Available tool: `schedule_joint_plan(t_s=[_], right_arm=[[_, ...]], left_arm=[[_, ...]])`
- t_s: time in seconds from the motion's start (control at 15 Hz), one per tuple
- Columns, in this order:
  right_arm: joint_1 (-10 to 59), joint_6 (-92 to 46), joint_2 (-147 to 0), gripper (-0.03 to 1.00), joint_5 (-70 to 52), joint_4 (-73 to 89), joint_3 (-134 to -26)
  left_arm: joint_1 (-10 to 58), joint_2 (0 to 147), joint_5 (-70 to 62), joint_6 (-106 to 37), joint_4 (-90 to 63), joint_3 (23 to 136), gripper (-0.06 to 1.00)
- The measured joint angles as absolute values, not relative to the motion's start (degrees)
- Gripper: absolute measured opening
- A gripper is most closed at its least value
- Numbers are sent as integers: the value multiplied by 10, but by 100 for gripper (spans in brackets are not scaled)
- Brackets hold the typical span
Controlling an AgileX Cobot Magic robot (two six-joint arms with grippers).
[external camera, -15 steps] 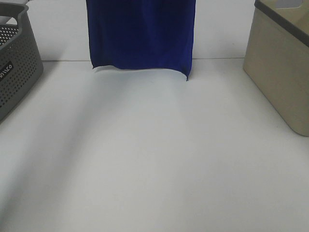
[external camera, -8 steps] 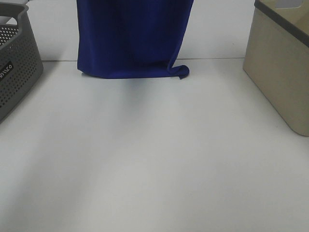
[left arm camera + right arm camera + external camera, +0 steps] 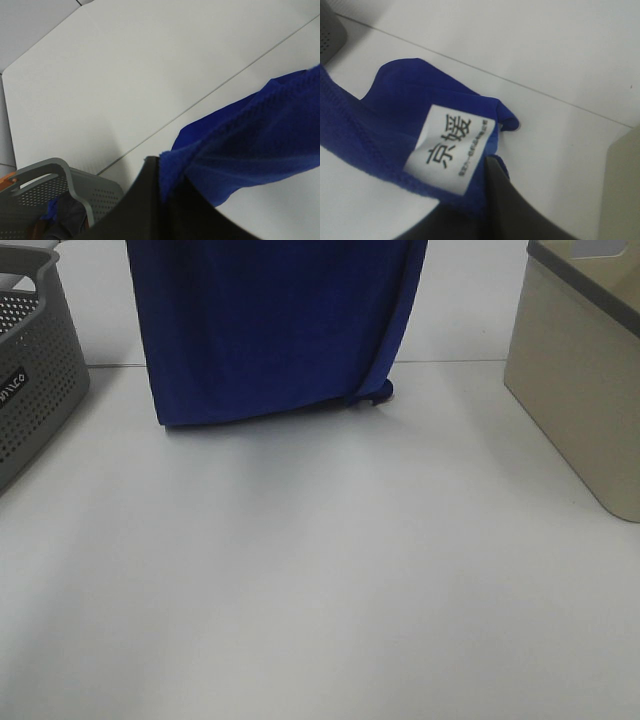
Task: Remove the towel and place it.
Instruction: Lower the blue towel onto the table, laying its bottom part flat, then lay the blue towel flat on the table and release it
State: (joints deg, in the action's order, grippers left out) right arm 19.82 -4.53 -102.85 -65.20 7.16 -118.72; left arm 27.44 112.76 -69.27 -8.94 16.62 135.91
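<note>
The large royal-blue plush towel [image 3: 275, 330] hangs as a broad sheet just beside the grey perforated plastic basket [image 3: 35, 370], on the side facing the beige box-shaped bin [image 3: 580, 370], which stands well apart from the basket. Its lower hem touches the white table [image 3: 320, 590], and the hem corner farther from the basket is curled under. Both pincers are above the high view. The left pincer [image 3: 165, 205] is clamped tight on the upper corner nearer the basket. The right pincer [image 3: 482, 210] is clamped tight on the corner bearing the small white printed tag [image 3: 451, 148]. So the cloth falls straight below both pincers, its held edge running from the basket side toward the bin. Neither arm is nearer, so laying it flat probably calls for lowering both together.
</note>
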Motion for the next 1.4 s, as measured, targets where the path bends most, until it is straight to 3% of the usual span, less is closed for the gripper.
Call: schedule_joint_plan(t_s=[0.2, 0.4, 1.07, 1.4], right_arm=[[198, -47, -1002, 2, -698, 112, -1187], [198, -48, -957, 2, -698, 117, -1141], [199, -21, -744, 2, -698, 162, -849], [199, -14, -700, 2, -695, 241, -646]], left_arm=[[274, 1089, -696, -92, 105, 1337, 0], [274, 1019, -697, -92, 69, 1222, 0], [297, 828, -697, -89, -19, 928, 0], [297, 753, -696, -84, -73, 764, 0]])
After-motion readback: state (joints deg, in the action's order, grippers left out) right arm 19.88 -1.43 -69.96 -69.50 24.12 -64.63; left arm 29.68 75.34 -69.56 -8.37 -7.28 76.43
